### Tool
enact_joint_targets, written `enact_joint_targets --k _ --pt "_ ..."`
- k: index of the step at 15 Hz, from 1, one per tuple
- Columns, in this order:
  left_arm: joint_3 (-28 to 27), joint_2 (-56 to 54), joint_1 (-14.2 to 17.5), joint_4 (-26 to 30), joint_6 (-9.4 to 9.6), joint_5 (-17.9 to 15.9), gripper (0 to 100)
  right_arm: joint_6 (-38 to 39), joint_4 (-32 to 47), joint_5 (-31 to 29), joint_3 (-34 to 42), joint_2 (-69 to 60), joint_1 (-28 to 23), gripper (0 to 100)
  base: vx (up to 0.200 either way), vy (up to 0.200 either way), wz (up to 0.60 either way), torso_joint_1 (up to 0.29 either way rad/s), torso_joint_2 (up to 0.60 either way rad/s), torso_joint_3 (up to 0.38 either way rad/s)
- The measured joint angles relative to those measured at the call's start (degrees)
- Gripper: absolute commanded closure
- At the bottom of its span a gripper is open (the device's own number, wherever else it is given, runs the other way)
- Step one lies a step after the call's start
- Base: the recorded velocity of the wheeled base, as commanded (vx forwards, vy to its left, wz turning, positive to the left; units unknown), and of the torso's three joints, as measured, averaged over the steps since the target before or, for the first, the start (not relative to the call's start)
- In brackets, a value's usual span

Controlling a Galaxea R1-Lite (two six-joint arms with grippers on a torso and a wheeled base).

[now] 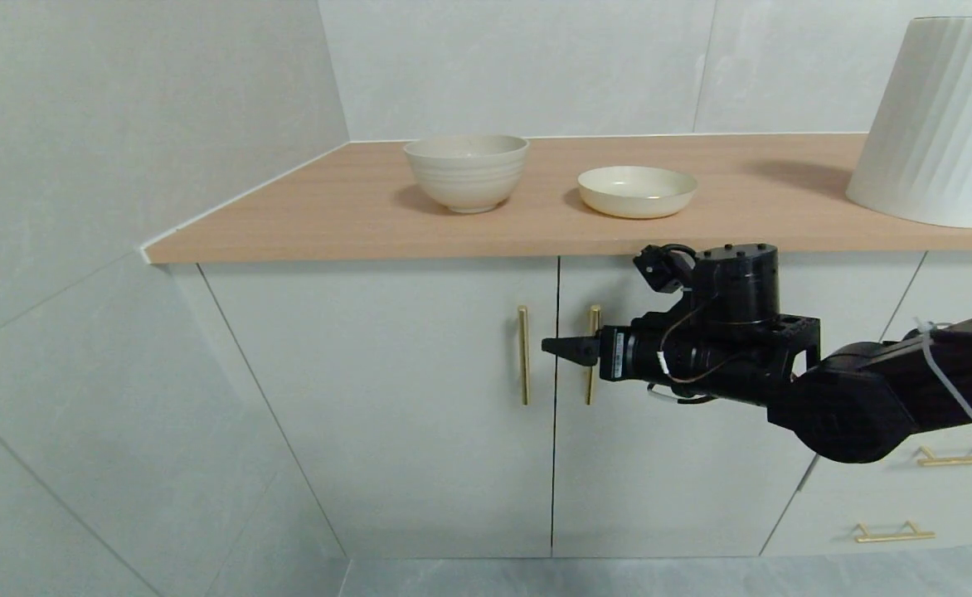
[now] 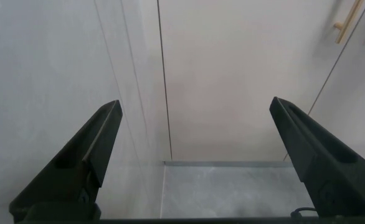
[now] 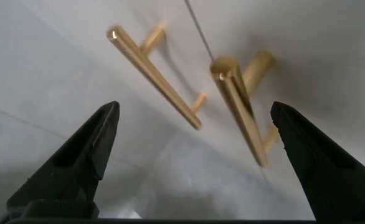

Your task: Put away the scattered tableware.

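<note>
task items: a deep cream ribbed bowl [image 1: 466, 172], glazed ceramic by the look, sat upper centre of the head frame on the light wood-grain countertop [image 1: 353, 207]. a shallow cream dish [image 1: 637, 191] sat just right of it, apart, not touching. both were upright and looked empty.

handling, my estimate: rigid and smooth-glazed, so slippery in a grip and liable to chip or break if dropped. the bowl is likely the heavier. i would pinch it over the rim, one finger inside and one on the ribbed outer wall, where the grooves may give some bite. the dish wall is low and flared; a rim pinch at the near edge, kept level, seemed the only hold.

right gripper [image 1: 565, 348] was at mid-frame, below the counter edge, tips level with the pair of slim brass bar handles [image 1: 523, 355] on the matte pale cabinet doors [image 1: 386, 398]. the right wrist view had its fingers [image 3: 76, 162] well apart, holding nothing, with both handles ahead. whether it touched either handle i could not tell.

left gripper [image 2: 195, 118]: fingers [image 2: 76, 162] wide apart, empty, facing a pale door and grey floor [image 2: 226, 193].

also noted: a tall white fluted cylinder [image 1: 942, 116], upper right, on the same countertop.
</note>
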State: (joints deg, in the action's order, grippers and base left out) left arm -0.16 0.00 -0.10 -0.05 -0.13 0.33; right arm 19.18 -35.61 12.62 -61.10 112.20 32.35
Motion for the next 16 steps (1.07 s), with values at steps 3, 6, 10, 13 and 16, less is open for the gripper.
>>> enact_joint_targets --k 3,6,10,13,16 --pt "-0.02 0.00 0.02 0.00 -0.02 0.00 0 2.00 -4.73 0.05 0.62 1.50 0.50 0 0.000 0.000 0.00 0.000 0.00 0.000" --pt "-0.02 0.00 0.00 -0.02 -0.02 -0.01 0 2.58 -6.10 0.46 2.06 1.91 0.61 0 0.000 0.000 0.00 0.000 0.00 0.000" --pt "0.02 0.00 0.00 -0.02 -0.02 -0.01 0 3.32 -6.29 6.35 4.11 1.39 0.46 0 0.000 0.000 0.00 0.000 0.00 0.000" --pt "0.02 0.00 0.02 -0.02 -0.02 0.00 0 3.56 -6.35 7.52 5.03 1.00 0.55 0 0.000 0.000 0.00 0.000 0.00 0.000" --pt "-0.02 0.00 0.00 -0.02 -0.02 0.00 0 3.57 -8.35 10.48 8.09 -0.43 0.55 0 0.000 0.000 0.00 0.000 0.00 0.000"
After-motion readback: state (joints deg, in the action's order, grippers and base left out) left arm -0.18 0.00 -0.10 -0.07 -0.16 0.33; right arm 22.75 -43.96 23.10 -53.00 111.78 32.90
